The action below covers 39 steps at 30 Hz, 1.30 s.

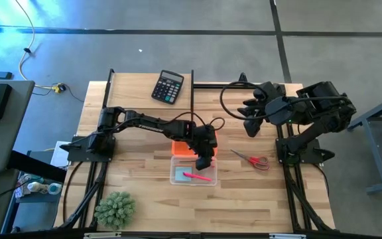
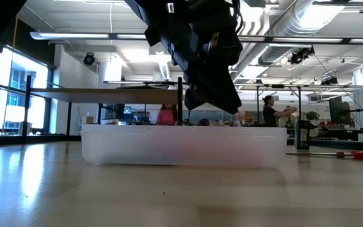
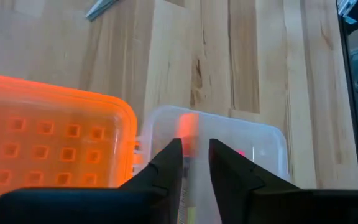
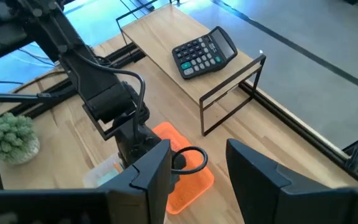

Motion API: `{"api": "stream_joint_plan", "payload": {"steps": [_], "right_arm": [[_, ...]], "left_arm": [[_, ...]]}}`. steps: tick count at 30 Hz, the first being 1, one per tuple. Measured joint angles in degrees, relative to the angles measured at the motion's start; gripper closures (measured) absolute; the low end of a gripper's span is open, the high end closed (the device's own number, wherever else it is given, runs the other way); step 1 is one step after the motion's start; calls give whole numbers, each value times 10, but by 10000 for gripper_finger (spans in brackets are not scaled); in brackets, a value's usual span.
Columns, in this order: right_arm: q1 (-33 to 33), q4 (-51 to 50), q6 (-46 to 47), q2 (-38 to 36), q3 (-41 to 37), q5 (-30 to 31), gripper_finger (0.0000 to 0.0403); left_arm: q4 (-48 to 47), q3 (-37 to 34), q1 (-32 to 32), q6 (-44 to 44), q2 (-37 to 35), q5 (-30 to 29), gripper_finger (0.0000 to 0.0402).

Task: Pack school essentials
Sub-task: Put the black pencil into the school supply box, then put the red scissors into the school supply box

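From above, the left gripper (image 1: 204,161) hangs over the far edge of the clear plastic rectangular box (image 1: 194,171), where a pink pen (image 1: 197,176) lies on a pale blue square note pad (image 1: 182,175), while the red-handled scissors (image 1: 255,160) lie on the wood well off to the fingers' right and the right gripper (image 1: 251,126) waits raised above the table. Level with the table, the left gripper's tips sit just above the box's rim. At the left wrist its fingers (image 3: 168,163) stand slightly parted, pinching nothing, above the box beside an orange perforated plastic lid (image 3: 48,140); at the right wrist those fingers (image 4: 156,163) are spread and empty.

Pink pen (image 1: 198,176) flat, slanted, inside clear box (image 1: 193,171) atop pale blue pad, probably. Red-handled scissors (image 1: 253,159) flat on table, closed, well apart.
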Motion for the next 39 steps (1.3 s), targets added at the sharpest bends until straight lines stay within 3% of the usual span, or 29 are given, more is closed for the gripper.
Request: {"api": "stream_joint_plan", "payload": {"steps": [13, 20, 29, 33, 39], "right_arm": [[0, 0, -21, -7, 0, -2, 259], [0, 0, -34, -33, 1, -2, 259], [0, 1, -115, -58, -2, -3, 259], [0, 0, -122, -72, -45, -13, 259], [0, 0, -71, -130, -177, -31, 259]], "left_arm": [[0, 2, 22, -36, 0, 11, 253], [-11, 42, 43, -36, 0, 72, 252], [-18, 80, 49, -6, -58, 63, 269], [-43, 81, 55, 8, -108, 23, 270], [-82, 81, 68, 16, -169, -31, 270]]}}
